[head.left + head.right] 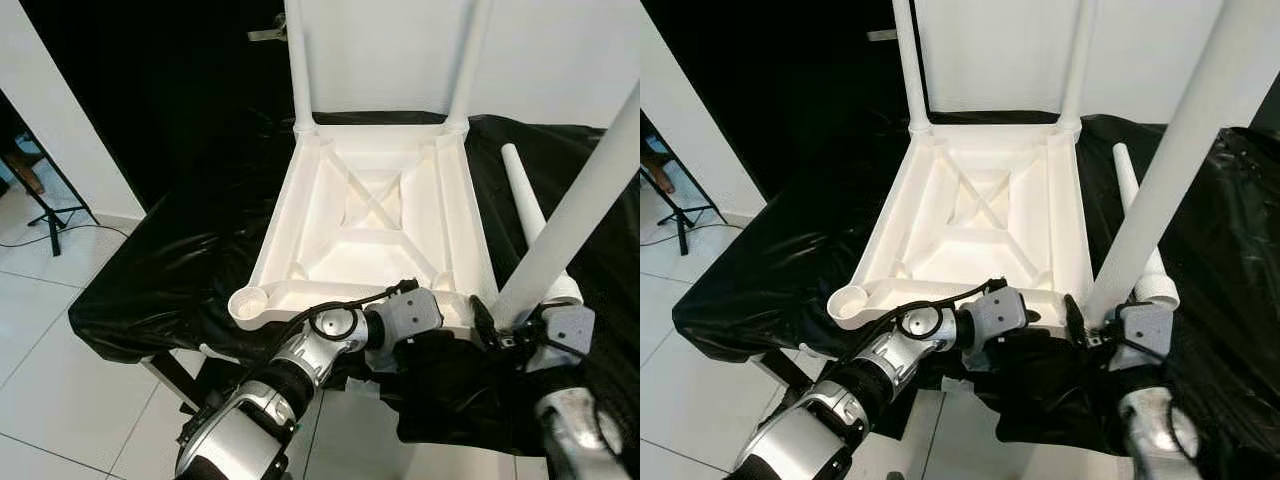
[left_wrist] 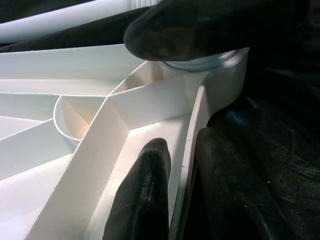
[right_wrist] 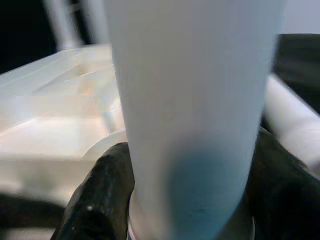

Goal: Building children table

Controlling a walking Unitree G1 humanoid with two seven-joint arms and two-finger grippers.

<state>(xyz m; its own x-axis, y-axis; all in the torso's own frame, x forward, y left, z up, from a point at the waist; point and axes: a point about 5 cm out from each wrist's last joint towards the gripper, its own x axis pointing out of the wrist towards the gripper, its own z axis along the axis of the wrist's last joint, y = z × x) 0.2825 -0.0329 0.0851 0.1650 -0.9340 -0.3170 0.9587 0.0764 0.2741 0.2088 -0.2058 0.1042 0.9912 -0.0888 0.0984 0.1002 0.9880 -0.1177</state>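
Observation:
A white plastic tabletop (image 1: 370, 215) lies upside down on a surface draped in black cloth (image 1: 180, 270). Two white legs (image 1: 300, 60) stand upright in its far corner sockets. My right gripper (image 1: 512, 328) is shut on a third leg (image 1: 580, 200), which stands tilted at the near right corner socket; in the right wrist view the leg (image 3: 195, 100) sits between both fingers (image 3: 100, 200). My left gripper (image 2: 180, 150) is shut on the tabletop's near rim (image 2: 192, 130), one finger inside the wall and one outside. The near left socket (image 1: 248, 302) holds nothing.
A loose white leg (image 1: 525, 200) lies on the cloth to the right of the tabletop. A black stand (image 1: 45, 215) is on the tiled floor (image 1: 60, 380) at the left. A white wall (image 1: 560, 50) rises behind the table.

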